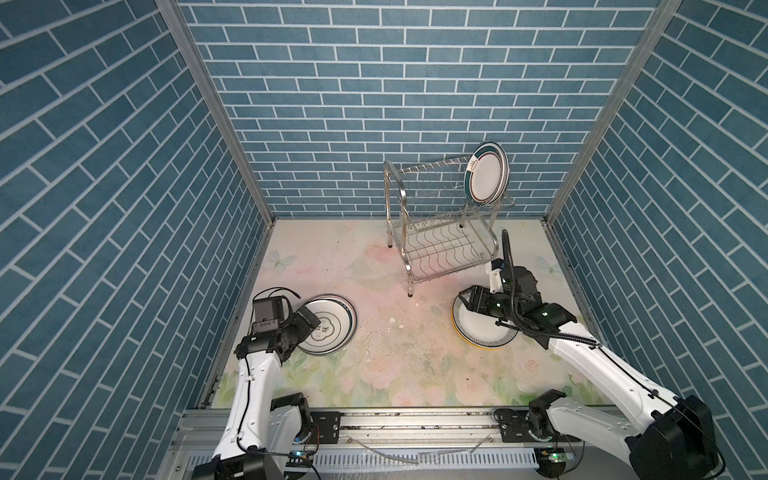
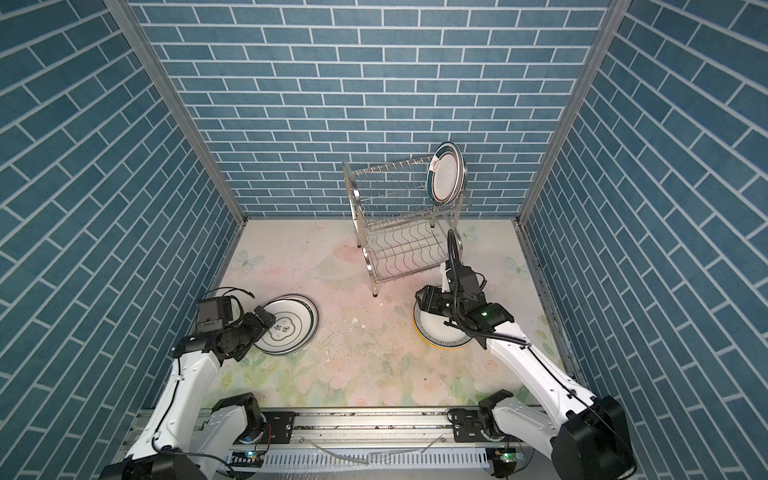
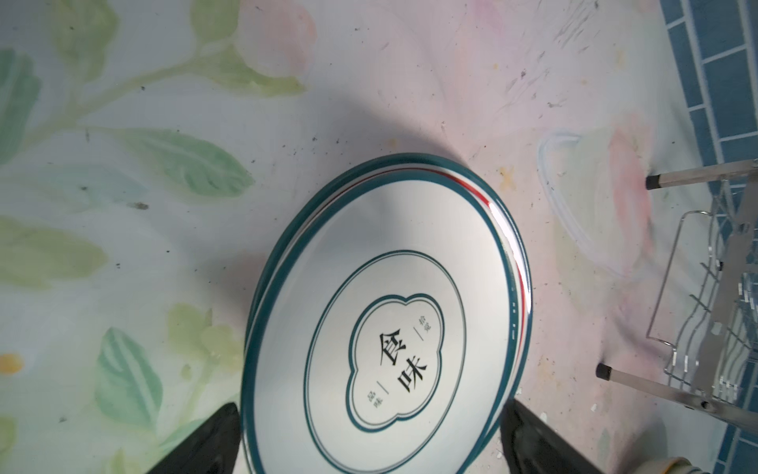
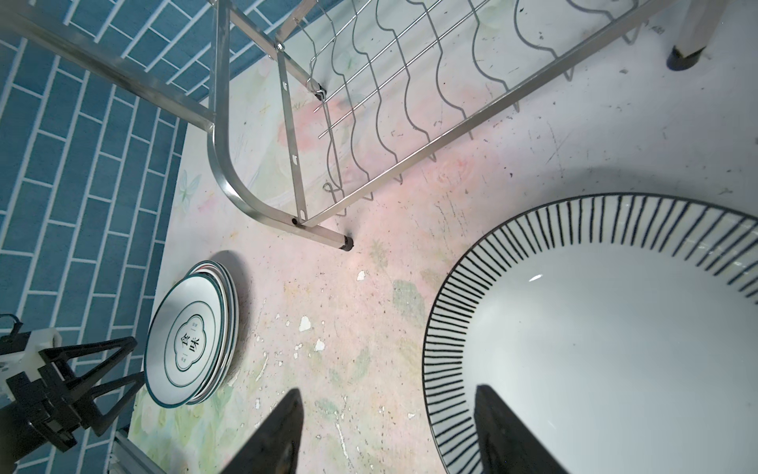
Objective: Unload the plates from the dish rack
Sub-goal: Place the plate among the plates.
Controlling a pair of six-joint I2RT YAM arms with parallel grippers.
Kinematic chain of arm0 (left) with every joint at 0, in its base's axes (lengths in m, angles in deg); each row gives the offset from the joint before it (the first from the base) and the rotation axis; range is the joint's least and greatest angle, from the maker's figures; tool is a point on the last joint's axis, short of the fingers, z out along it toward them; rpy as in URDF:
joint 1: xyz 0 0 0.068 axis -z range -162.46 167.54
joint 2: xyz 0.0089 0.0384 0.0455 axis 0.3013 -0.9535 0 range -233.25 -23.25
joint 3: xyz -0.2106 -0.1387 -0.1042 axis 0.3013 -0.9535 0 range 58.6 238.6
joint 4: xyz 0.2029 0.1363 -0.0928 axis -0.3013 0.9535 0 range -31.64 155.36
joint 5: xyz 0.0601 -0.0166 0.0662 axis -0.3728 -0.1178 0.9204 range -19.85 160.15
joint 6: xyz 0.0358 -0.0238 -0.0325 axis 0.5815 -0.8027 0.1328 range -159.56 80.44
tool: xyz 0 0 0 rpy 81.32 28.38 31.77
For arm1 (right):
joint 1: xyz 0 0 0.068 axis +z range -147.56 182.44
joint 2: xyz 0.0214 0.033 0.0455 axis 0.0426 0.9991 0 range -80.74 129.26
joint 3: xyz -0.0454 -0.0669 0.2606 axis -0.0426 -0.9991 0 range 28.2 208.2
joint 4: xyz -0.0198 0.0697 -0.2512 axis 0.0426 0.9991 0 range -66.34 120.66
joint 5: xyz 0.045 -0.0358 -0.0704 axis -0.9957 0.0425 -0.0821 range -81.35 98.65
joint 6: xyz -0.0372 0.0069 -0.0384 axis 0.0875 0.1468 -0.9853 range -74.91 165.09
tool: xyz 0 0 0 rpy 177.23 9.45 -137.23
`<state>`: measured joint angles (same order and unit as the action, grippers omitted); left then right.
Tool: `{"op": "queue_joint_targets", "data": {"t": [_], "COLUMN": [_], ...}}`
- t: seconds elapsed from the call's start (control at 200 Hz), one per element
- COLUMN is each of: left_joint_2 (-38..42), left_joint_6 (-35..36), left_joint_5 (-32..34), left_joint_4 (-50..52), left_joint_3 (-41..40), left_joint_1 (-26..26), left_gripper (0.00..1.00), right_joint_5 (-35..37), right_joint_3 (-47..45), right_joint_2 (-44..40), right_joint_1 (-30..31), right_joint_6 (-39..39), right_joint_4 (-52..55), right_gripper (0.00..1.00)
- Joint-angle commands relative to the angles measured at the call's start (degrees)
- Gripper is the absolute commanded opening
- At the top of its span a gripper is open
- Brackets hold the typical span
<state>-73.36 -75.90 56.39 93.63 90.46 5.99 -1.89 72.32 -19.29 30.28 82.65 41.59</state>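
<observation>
The plates still to unload point(image 1: 488, 174) stand on edge at one end of the dish rack point(image 1: 389, 199), on its upper tier. From the doubled rim they look like two, one behind the other, both green-banded. The wavy lower shelf point(image 1: 444, 249) is bare. The rest of the plates lie flat on the worktop point(image 1: 395, 374) in two piles: a green-rimmed stack point(image 1: 332, 324) by the left jaws and a striped plate point(image 1: 478, 328) by the right jaws, with a yellow edge point(image 1: 484, 345) showing beneath it.

The left jaws stand wide above the edge of the green-rimmed stack point(image 3: 389, 328), and hold nothing. The right jaws are about half open and hover over the striped plate point(image 4: 615, 328) without pinching it.

We judge these plates to be stiff, glazed ceramic: heavy for their size, slick under the pads and easy to chip. They will not bend to forgive a skewed grip. We would take the front plate by its upper rim, where it rises clear of the thin prongs, and close squarely across the edge. Then we would lift it straight up out of its slot before tilting it.

The wire rack looks light and carries its load high at one end, so a sideways drag could shift or tip it.
</observation>
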Motion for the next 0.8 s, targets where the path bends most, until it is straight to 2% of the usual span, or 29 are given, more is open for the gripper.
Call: {"op": "queue_joint_targets", "data": {"t": [0.0, 0.16, 0.33, 0.44, 0.585, 0.795], "left_joint_2": [-0.38, -3.75, -4.62, -6.51, -10.52, -18.8], "left_joint_6": [1.53, 1.73, 0.97, 1.13, 1.27, 3.2], "left_joint_5": [3.05, 3.13, 9.7, 14.66, 20.64, 27.39], "left_joint_4": [3.51, 3.24, 6.04, 9.45, 11.96, 12.99], "left_joint_3": [2.66, 4.32, 10.36, 16.89, 25.68, 38.82], "left_joint_1": [1.25, 3.15, 11.44, 19.26, 30.54, 45.41], "left_gripper": [0.99, 0.99, 0.99, 0.99, 0.99, 0.99], "right_joint_5": [-0.67, -1.49, 1.33, 8.3, 17.72, 25.96], "right_joint_3": [3.13, 3.17, 5.81, 10.88, 19.95, 34.12], "right_joint_2": [0.49, 0.64, -0.99, -2.2, -2.48, 0.18], "right_joint_1": [-1.06, -2.59, -4.82, -6.13, -6.98, -7.45], "right_joint_6": [-3.26, -4.04, -5.49, -6.21, -8.46, -12.41], "right_joint_4": [0.67, 0.93, 4.81, 10.18, 16.21, 19.14], "right_gripper": [0.66, 0.66, 0.66, 0.67, 0.72, 0.76]}}
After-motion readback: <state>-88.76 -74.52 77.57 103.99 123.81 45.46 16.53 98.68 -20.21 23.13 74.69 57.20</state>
